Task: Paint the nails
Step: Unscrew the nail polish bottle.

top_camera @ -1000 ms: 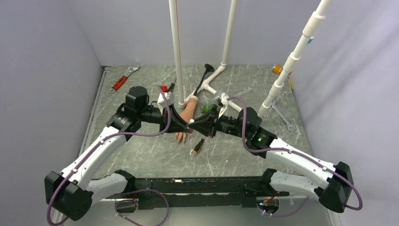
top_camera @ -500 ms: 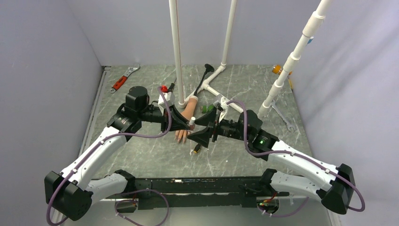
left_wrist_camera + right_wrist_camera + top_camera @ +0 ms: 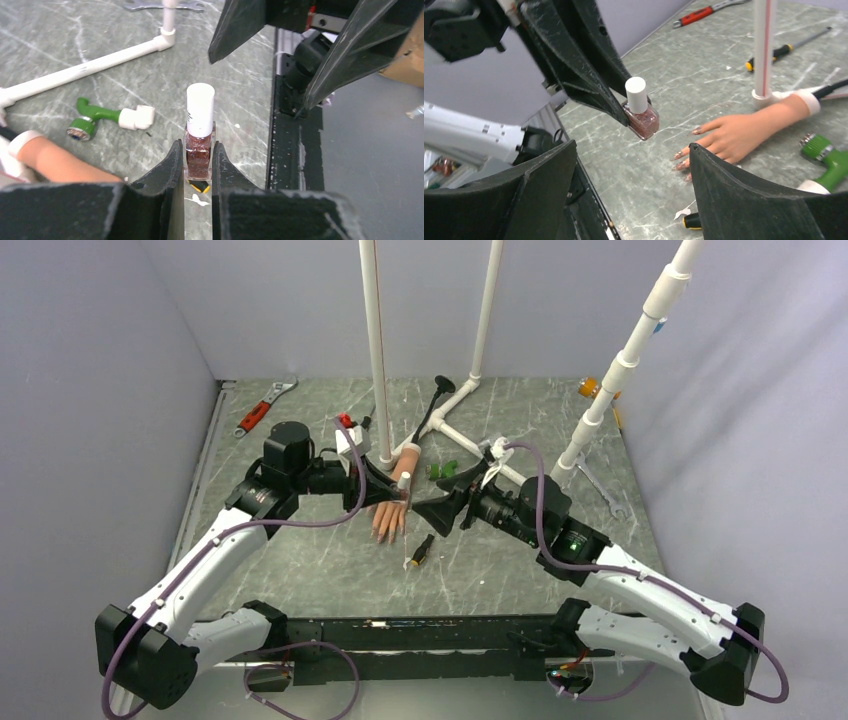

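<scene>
A peach mannequin hand (image 3: 392,508) with a white cuff lies palm down mid-table, fingers toward the arms. Its nails (image 3: 680,155) look long and carry a reddish glittery tint. My left gripper (image 3: 196,145) is shut on a nail polish bottle (image 3: 199,150) with reddish-brown glitter polish and a white cap (image 3: 200,102) screwed on, held upright above the table beside the hand. The same bottle (image 3: 642,119) hangs in front of my right gripper (image 3: 633,146), which stands wide open and apart from it, holding nothing.
A black-and-yellow screwdriver (image 3: 422,550) lies just near of the fingers. A green-and-white fitting (image 3: 95,117) lies behind the right gripper. White PVC pipes (image 3: 375,350) stand behind the hand, a red wrench (image 3: 262,410) at back left, a spanner (image 3: 600,490) at right.
My right gripper has opened wide and drawn back to the right, away from the bottle's cap. The left gripper keeps hold of the bottle, shifted slightly back.
</scene>
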`<state>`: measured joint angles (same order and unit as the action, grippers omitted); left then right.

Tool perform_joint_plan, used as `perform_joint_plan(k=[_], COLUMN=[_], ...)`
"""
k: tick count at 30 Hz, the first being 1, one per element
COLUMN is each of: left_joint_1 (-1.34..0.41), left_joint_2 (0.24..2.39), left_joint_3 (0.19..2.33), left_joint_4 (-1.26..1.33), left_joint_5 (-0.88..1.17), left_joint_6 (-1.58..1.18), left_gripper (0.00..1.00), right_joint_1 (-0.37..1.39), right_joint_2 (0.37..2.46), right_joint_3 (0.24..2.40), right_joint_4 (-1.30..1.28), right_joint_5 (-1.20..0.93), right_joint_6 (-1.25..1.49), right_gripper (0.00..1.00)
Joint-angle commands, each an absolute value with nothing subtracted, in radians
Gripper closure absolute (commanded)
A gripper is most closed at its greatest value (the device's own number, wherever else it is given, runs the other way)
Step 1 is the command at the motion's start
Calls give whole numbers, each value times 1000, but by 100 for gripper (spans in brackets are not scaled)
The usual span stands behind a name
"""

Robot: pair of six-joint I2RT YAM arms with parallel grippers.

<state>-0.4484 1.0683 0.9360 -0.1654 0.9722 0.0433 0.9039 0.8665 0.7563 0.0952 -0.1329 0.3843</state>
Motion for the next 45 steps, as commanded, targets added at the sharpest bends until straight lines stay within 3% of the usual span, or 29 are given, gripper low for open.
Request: perform_joint_plan(k=[1, 5, 27, 33, 45], left_joint_1=[-446, -446, -453, -465, -503], left_joint_2=[1051, 1059, 1033, 1014, 1017], left_joint_3=[955, 959, 940, 929, 926], left_joint_4=[-147, -165, -180, -175, -189], left_joint_5=[845, 749, 737, 706, 660], left_joint_6=[41, 34, 73, 78, 96], left_gripper=[100, 100, 100, 100, 100], right_joint_1=[908, 914, 953, 939, 936], right_joint_2=[868, 897, 1253, 1278, 1320], right_joint_3=[862, 928, 1370, 1471, 1456], right_joint_4=[7, -74, -396, -516, -484], right_joint_5=[80, 115, 268, 209, 134], right_joint_6=[492, 538, 592, 614, 589], right_gripper=[17, 19, 20, 19, 18])
